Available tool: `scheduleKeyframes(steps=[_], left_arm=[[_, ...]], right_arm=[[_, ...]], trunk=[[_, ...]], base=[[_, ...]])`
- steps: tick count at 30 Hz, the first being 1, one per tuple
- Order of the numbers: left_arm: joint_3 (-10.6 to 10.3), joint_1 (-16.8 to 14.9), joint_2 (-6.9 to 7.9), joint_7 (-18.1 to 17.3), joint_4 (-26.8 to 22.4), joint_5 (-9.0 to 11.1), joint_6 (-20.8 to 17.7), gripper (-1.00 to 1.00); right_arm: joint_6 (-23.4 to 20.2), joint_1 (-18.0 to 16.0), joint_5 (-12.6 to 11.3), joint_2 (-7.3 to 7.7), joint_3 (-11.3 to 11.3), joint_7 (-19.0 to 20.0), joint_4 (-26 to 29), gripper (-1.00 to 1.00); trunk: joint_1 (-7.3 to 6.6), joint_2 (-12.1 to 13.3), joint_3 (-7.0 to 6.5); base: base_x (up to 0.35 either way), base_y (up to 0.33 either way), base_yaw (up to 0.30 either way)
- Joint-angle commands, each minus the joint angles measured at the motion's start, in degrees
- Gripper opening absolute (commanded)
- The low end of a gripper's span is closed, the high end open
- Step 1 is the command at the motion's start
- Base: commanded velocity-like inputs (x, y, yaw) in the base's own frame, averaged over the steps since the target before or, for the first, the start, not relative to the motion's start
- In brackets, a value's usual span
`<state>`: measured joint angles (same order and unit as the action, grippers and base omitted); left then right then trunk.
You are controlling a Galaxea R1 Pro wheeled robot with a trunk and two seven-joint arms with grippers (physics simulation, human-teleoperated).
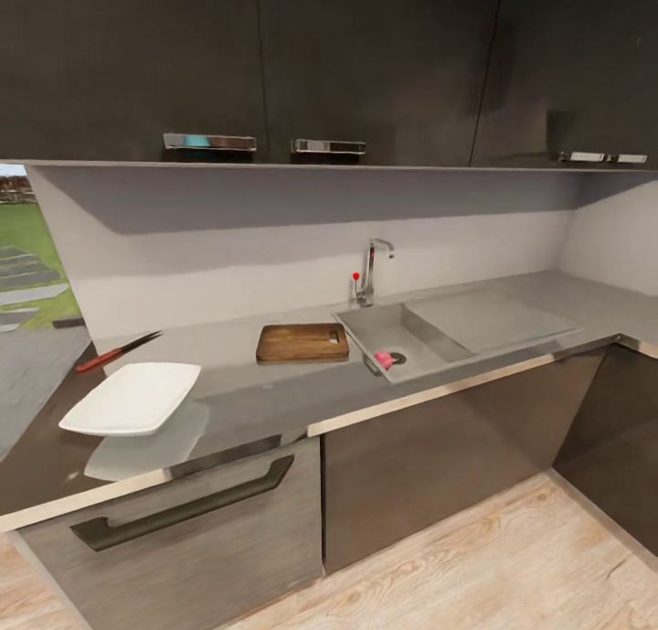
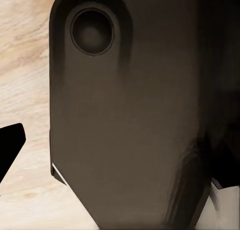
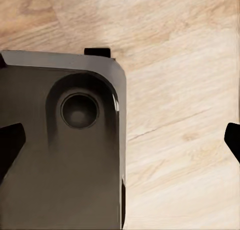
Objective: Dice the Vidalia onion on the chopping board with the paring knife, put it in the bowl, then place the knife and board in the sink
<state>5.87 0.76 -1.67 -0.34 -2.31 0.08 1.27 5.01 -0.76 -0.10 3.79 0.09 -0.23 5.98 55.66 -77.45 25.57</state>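
Wooden chopping board (image 1: pixel 302 343), one bowl (image 1: pixel 133 397), one paring knife (image 1: pixel 117 352).

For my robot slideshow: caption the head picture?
Chopping board beside the sink, bowl and paring knife waiting on the countertop.

A: What blocks access above the countertop (image 1: pixel 274 388)?

B: Dark upper cabinets (image 1: pixel 274 54) overhang the back wall, leaving an open band of space between them and the worktop.

A: And on the surface?

B: The chopping board (image 1: pixel 302 343) lies just beside the sink (image 1: pixel 416 324). The bowl (image 1: pixel 134 397) sits near the front edge, well apart from the board, with the paring knife (image 1: pixel 117 352) behind it. The tap (image 1: pixel 371 269) rises at the sink's back rim. A pink object (image 1: pixel 384 360) lies by the drain.
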Motion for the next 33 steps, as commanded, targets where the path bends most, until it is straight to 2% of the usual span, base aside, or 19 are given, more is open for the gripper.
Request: scheduleKeyframes(steps=[1,7,13,18,22,23,27,30,33], left_arm=[[0.5,0.0,0.04,-0.1,-0.1,0.0,0.0,1.0],[1.2,0.0,0.28,-0.1,-0.3,0.0,-0.2,1.0],[1.7,0.0,0.32,-0.2,-0.4,0.0,-0.2,1.0],[1.8,0.0,0.37,-0.1,-0.4,0.0,-0.3,1.0],[1.9,0.0,0.41,0.0,-0.4,0.0,-0.3,1.0],[1.9,0.0,0.43,0.1,-0.3,0.0,-0.3,1.0],[1.9,0.0,0.44,0.0,-0.3,0.0,-0.3,1.0],[1.9,0.0,0.44,0.0,-0.3,0.0,-0.3,1.0],[1.9,0.0,0.44,0.0,-0.4,0.0,-0.3,1.0]], right_arm=[[0.2,0.0,0.0,0.03,0.0,0.0,1.4,1.0],[0.5,0.0,0.1,0.61,0.0,-0.2,7.3,1.0],[1.7,0.0,0.0,3.29,0.0,-0.3,16.2,1.0],[1.8,0.0,0.0,4.25,-0.1,-0.4,22.8,1.0],[1.6,0.0,0.0,4.35,-0.1,-0.4,27.5,1.0],[1.5,0.0,0.0,4.37,-0.1,-0.4,31.3,1.0],[1.4,0.0,0.0,4.38,-0.6,-0.7,40.1,1.0],[1.2,0.0,0.0,4.38,-2.7,-1.1,46.9,1.0],[0.8,0.0,0.0,4.38,-3.9,-1.2,51.0,1.0]], trunk=[[-0.23,0.4,-0.14],[-1.55,2.8,-1.22],[-2.86,5.2,-2.29],[-3.96,7.2,-3.19],[-4.84,8.8,-3.91],[-5.06,9.2,-4.09],[-5.94,10.8,-4.81],[-6.6,12.0,-5.35],[-7.26,13.2,-5.88]], base=[[0.0,0.0,0.0],[0.0,0.0,0.0],[0.0,0.0,0.0],[0.0,0.0,0.0],[0.0,0.0,0.0],[0.0,0.0,0.0],[0.0,0.0,0.0],[0.0,0.0,0.0],[0.0,0.0,0.0]])
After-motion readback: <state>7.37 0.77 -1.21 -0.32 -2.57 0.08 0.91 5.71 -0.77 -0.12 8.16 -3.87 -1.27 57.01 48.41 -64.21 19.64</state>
